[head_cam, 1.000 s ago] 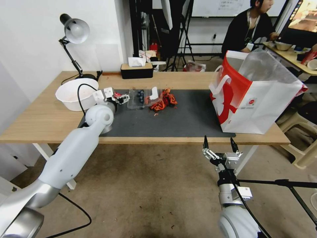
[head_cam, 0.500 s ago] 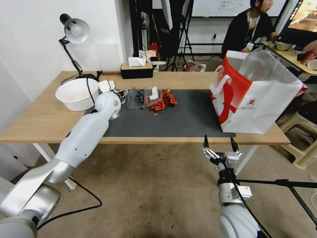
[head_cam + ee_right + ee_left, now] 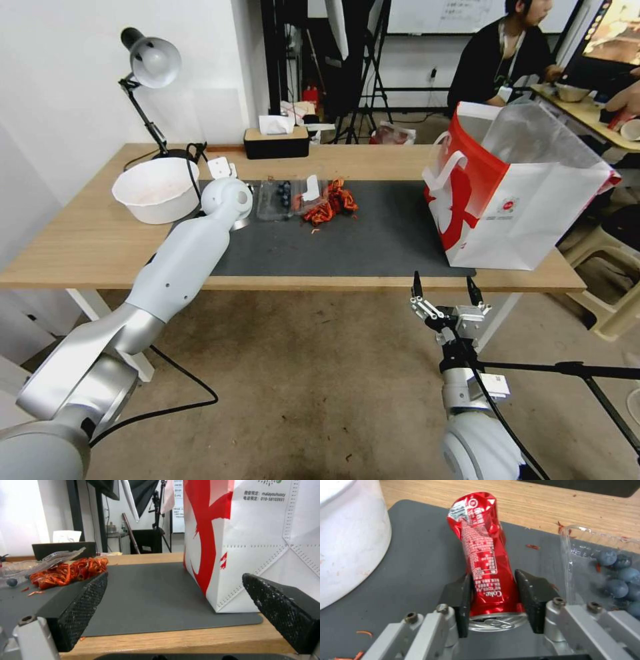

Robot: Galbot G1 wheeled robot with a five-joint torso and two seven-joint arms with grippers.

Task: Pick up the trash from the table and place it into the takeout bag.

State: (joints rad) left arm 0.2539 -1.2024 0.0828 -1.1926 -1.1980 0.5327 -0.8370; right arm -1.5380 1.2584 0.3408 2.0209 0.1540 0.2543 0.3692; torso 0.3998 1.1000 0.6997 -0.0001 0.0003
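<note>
Crushed red can (image 3: 483, 555) sits clamped between left gripper (image 3: 496, 600) jaws.

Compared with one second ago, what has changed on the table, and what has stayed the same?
The left arm has reached farther over the mat toward the table's far edge, and the left gripper is now closed on the crushed red can, near the white bowl. The right gripper stays open in front of the table edge. The takeout bag, the clear box of blueberries and the crayfish shells have not moved.
</note>
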